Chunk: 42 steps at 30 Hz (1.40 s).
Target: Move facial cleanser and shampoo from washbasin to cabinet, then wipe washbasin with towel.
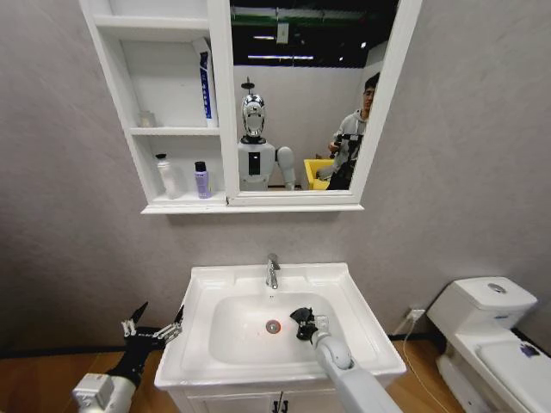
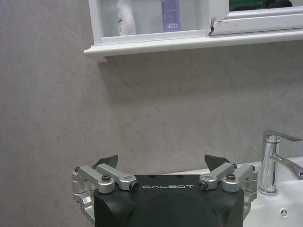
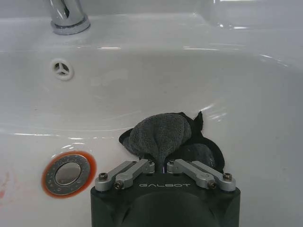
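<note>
Risk first: my right gripper (image 3: 164, 166) is clamped on the towel (image 3: 161, 135) down in the washbasin (image 1: 362, 331) bowl, and I judge a hard sweep could drag the cloth onto the drain (image 3: 68, 172) just beside it and snag. Ahead, the tap (image 3: 66, 16) base and the bowl's rising wall limit the stroke — open room lies across the bowl floor. My left gripper (image 1: 153, 325) waits with fingers spread just off the basin's edge. Both bottles (image 1: 201, 181) already stand in the cabinet (image 1: 172, 129).

"GALBOT" stands on the left claw (image 2: 161, 163) and right claw (image 3: 163, 163).
</note>
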Tool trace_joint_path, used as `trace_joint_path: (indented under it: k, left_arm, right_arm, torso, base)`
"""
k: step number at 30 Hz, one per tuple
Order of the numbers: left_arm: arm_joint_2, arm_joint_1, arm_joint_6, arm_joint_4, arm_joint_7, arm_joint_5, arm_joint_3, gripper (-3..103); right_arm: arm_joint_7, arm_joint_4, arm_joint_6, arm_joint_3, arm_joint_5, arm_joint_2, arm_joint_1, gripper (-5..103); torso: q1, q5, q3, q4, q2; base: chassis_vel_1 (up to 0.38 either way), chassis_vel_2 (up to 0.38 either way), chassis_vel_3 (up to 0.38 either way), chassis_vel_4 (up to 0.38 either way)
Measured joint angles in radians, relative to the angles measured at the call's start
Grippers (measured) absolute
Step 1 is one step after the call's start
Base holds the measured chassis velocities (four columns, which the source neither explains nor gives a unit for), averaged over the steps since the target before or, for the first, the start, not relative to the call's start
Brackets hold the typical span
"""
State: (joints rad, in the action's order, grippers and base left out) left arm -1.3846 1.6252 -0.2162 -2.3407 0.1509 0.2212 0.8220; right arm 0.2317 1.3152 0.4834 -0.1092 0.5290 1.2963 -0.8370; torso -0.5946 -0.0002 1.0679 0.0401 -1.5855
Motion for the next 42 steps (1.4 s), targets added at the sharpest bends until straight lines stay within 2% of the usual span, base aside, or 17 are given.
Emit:
trace_joint_path:
  k: [10, 19, 20, 24, 28, 31, 32, 35, 38, 41, 42]
  left_arm:
    - [0.0, 0.0, 0.0, 0.0, 0.0, 0.0, 0.0, 100]
    - [0.0, 0.0, 0.0, 0.0, 0.0, 0.0, 0.0, 100]
    - [0.0, 0.0, 0.0, 0.0, 0.0, 0.0, 0.0, 100]
    - [0.0, 0.0, 0.0, 0.0, 0.0, 0.0, 0.0, 100]
    - [0.0, 0.0, 0.0, 0.0, 0.0, 0.0, 0.0, 100]
    - [0.0, 0.0, 0.0, 0.0, 0.0, 0.0, 0.0, 100]
    - [0.0, 0.0, 0.0, 0.0, 0.0, 0.0, 0.0, 100]
    - [0.0, 0.0, 0.0, 0.0, 0.0, 0.0, 0.0, 100]
    - [0.0, 0.0, 0.0, 0.0, 0.0, 0.0, 0.0, 100]
    - [0.0, 0.0, 0.0, 0.0, 0.0, 0.0, 0.0, 100]
    - [0.0, 0.0, 0.0, 0.0, 0.0, 0.0, 0.0, 100]
  right_arm:
    - [0.001, -0.121, 0.008, 0.089, 0.053, 0.08, 0.097, 6]
    - [-0.031, -0.19, -0.015, 0.154, 0.039, 0.17, 0.13, 6]
    - [-0.037, -0.189, -0.02, 0.161, 0.037, 0.179, 0.126, 6]
    - [-0.058, -0.184, -0.03, 0.161, 0.031, 0.161, 0.117, 6]
    - [-0.06, -0.168, -0.039, 0.119, 0.005, 0.102, 0.097, 6]
    - [-0.055, -0.128, -0.061, 0.088, -0.049, 0.047, 0.069, 6]
    - [-0.051, -0.107, -0.066, 0.075, -0.058, 0.021, 0.055, 6]
    - [-0.052, -0.087, -0.066, 0.065, -0.053, -0.008, 0.043, 6]
    - [-0.056, -0.105, -0.067, 0.066, -0.05, 0.001, 0.051, 6]
    - [-0.057, -0.154, -0.068, 0.102, -0.041, 0.059, 0.08, 6]
    - [-0.057, -0.154, -0.068, 0.102, -0.041, 0.059, 0.08, 6]
  torso:
    - [0.0, -0.0001, 0.0, 0.0002, 0.0]
    - [0.0, -0.0002, 0.0, 0.0004, 0.0]
    - [0.0, 0.0003, 0.0, -0.0005, 0.0]
    - [0.0, 0.0006, 0.0, -0.0011, 0.0]
    - [0.0, 0.0004, 0.0, -0.0001, 0.0]
    - [0.0, 0.0008, 0.0, -0.0005, 0.0]
    - [0.0, -0.0004, 0.0, 0.0005, 0.0]
    - [0.0, 0.0002, 0.0, 0.0007, 0.0]
    - [0.0, -0.0004, 0.0, 0.0008, 0.0]
    - [0.0, 0.0, 0.0, 0.0002, 0.0]
    - [0.0, 0.0, 0.0, 0.0002, 0.0]
  base:
    - [0.0, 0.0, 0.0, 0.0]
    - [0.0, 0.0, 0.0, 0.0]
    - [0.0, 0.0, 0.0, 0.0]
    - [0.0, 0.0, 0.0, 0.0]
    - [0.0, 0.0, 0.0, 0.0]
    - [0.0, 0.0, 0.0, 0.0]
    - [0.0, 0.0, 0.0, 0.0]
    - [0.0, 0.0, 0.0, 0.0]
    - [0.0, 0.0, 0.0, 0.0]
    - [0.0, 0.0, 0.0, 0.0]
    - [0.0, 0.0, 0.0, 0.0]
